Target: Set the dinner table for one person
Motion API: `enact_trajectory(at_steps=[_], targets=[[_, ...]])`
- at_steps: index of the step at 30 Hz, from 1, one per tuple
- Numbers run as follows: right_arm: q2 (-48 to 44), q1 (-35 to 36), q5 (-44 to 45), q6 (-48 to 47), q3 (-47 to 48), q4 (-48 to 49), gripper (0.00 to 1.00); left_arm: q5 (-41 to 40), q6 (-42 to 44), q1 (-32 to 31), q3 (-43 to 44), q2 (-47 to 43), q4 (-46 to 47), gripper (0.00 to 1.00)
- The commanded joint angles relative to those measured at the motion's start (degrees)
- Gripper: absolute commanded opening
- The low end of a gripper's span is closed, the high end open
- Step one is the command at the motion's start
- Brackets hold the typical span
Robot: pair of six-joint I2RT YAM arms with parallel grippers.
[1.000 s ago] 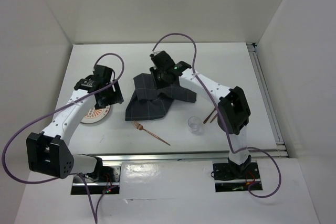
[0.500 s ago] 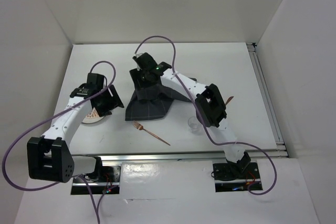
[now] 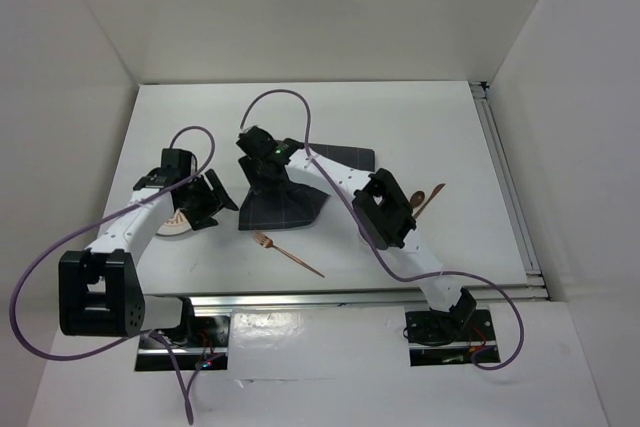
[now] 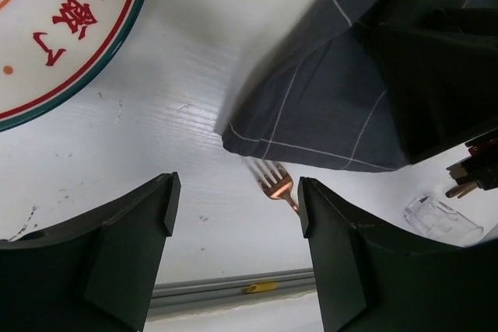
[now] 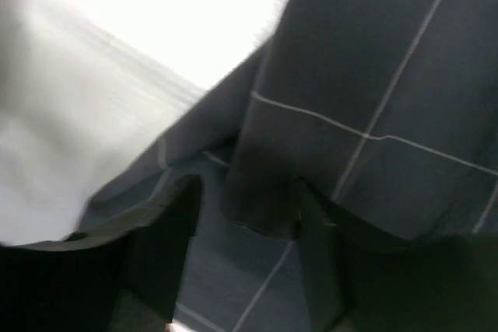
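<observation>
The white table fills the space in front of both arms. The right gripper sits low on the cloth near the table's middle. Its wrist view is blurred, but the fingers seem to pinch a raised fold between them. The left gripper hovers with jaws spread wide (nothing between them) over bare table beside the plate at the left. A fork lies just off the cloth's near corner, with a glass farther right and a spoon beyond.
</observation>
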Motion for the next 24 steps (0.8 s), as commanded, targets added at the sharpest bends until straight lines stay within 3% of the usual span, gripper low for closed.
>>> enact_trajectory(at_steps=[1,3,4,7,8,9,19,21,24], targets=[[0.29,-0.18,4.65,0.47,1.68,-2.06,0.55,1.18,0.26,-0.40,-1.23,1.83,3.50,0.79],[-0.24,-0.18,5.87,0.99,0.28,-2.06,0.43,0.48,0.87,-0.40,-1.84,2.54,4.29,0.79],[-0.85,-0.18,5.88,0.99,0.27,-2.06,0.31,0.47,0.87,-0.93,-1.84,3.41,4.30,0.79],[-1.47,-0.18,6.49,0.99,-0.26,-1.54,0.14,-0.23,1.40,-0.93,-2.37,5.61,5.61,0.79],[-1.99,-0.18,6.49,0.99,-0.87,-1.54,0.03,-0.23,1.40,-1.45,-2.37,6.31,5.62,0.79],[-2.00,-0.18,6.49,0.99,-0.87,-1.54,0.00,-0.23,1.92,-1.46,-2.37,7.88,6.49,0.79],[-6.04,-1.94,0.96,0.99,-3.06,-0.22,0.00,-0.33,2.54,-3.65,-0.79,15.45,8.34,0.74],[-6.83,-2.47,0.96,0.99,-3.60,-0.22,0.00,0.98,2.54,-3.66,-0.26,16.51,8.95,0.65],[-7.36,-3.08,0.43,0.99,-3.60,0.31,0.00,1.00,2.54,-4.70,0.96,17.65,9.48,0.61]])
